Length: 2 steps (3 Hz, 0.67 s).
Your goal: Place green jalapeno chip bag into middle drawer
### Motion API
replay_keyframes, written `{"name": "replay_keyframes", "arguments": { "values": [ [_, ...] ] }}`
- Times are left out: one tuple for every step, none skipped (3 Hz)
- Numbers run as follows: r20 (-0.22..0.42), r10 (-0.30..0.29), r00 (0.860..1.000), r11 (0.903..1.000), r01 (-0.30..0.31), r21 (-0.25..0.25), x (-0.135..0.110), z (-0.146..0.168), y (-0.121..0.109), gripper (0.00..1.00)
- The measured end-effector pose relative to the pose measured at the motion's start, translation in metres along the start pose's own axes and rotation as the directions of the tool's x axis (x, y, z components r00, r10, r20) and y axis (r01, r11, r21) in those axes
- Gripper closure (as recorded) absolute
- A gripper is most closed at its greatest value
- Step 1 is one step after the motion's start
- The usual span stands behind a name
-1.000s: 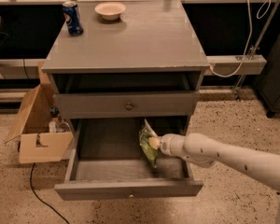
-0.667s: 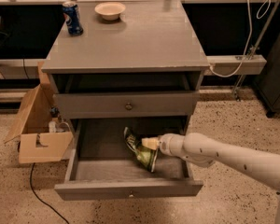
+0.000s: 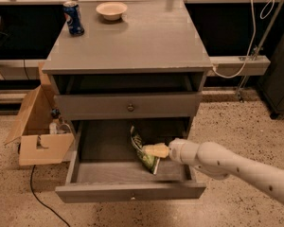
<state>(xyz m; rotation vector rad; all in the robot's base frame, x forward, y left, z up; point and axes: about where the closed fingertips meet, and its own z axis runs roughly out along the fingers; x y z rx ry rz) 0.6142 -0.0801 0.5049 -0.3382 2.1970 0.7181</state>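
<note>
The green jalapeno chip bag (image 3: pixel 148 162) is inside the pulled-out middle drawer (image 3: pixel 104 150), right of its centre, tilted with one end toward the back. My gripper (image 3: pixel 155 150) reaches in from the right on a white arm and is open against the bag's middle, low over the drawer floor. The drawer's front panel (image 3: pixel 94 192) with its small pale knob faces me.
Above the open drawer is a shut grey drawer front (image 3: pixel 130 107) with a brass knob. On the cabinet top stand a blue soda can (image 3: pixel 73 18) and a pale bowl (image 3: pixel 111 10). An open cardboard box (image 3: pixel 38 138) sits left of the cabinet, and a black cable (image 3: pixel 42 202) crosses the floor.
My gripper let go of the bag right of the drawer's centre, then drew back right a little. The bag has turned and sits lower in the drawer.
</note>
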Motion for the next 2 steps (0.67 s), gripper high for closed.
{"name": "replay_keyframes", "arguments": {
  "values": [
    [0.118,-0.043,0.992,0.9951,0.053,-0.083,-0.022,-0.057,0.047,0.0],
    [0.153,-0.029,0.988,0.996,0.041,-0.08,-0.035,-0.068,0.049,0.0]
  ]
}}
